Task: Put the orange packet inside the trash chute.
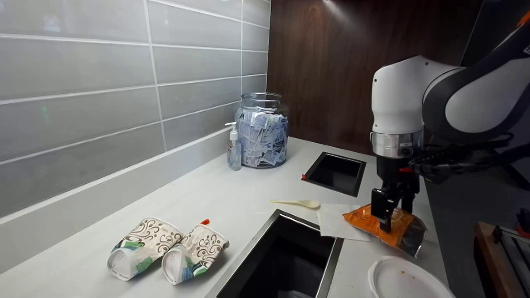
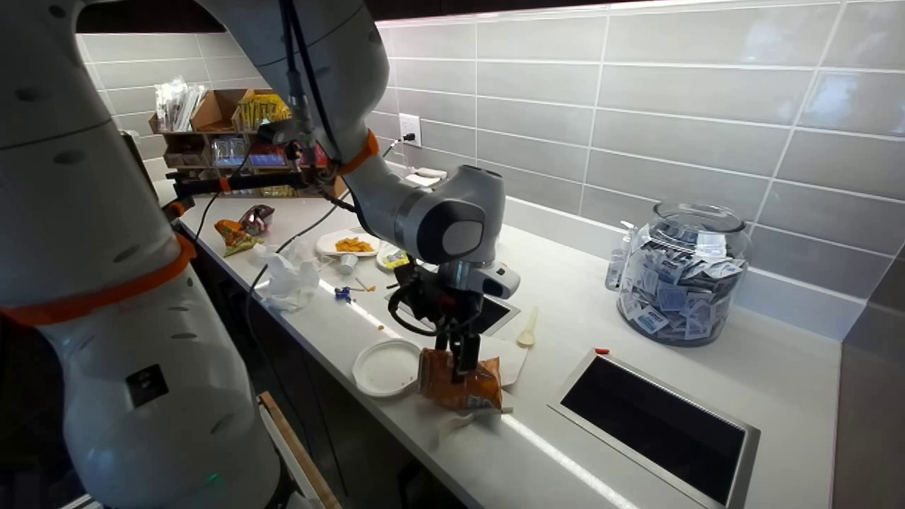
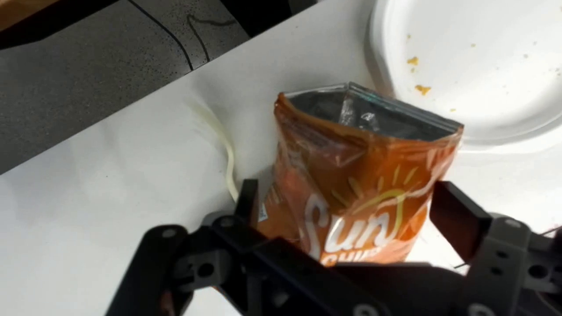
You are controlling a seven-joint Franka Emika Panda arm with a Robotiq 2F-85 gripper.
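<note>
The orange packet (image 1: 399,231) lies crumpled on the white counter, partly beside a white napkin. Its torn mouth shows silver lining and faces the white plate in the wrist view, where the packet (image 3: 351,175) has "Sun" lettering. My gripper (image 3: 349,193) is down over it with jaws wide apart, one finger on each side. White counter shows between the packet and part of the right-hand finger (image 3: 456,219); contact at the other finger is unclear. In an exterior view the gripper (image 2: 454,359) hides part of the packet. The trash chute (image 1: 334,173), a dark rimmed hole, is near the jar.
A larger-looking dark opening (image 1: 285,252) is nearer in an exterior view. Beside the packet are the plate (image 1: 408,277) with crumbs, the napkin (image 1: 339,225) and a spoon (image 1: 306,203). A glass jar (image 1: 263,136), pump bottle (image 1: 234,153) and two patterned cups (image 1: 151,238) stand or lie around.
</note>
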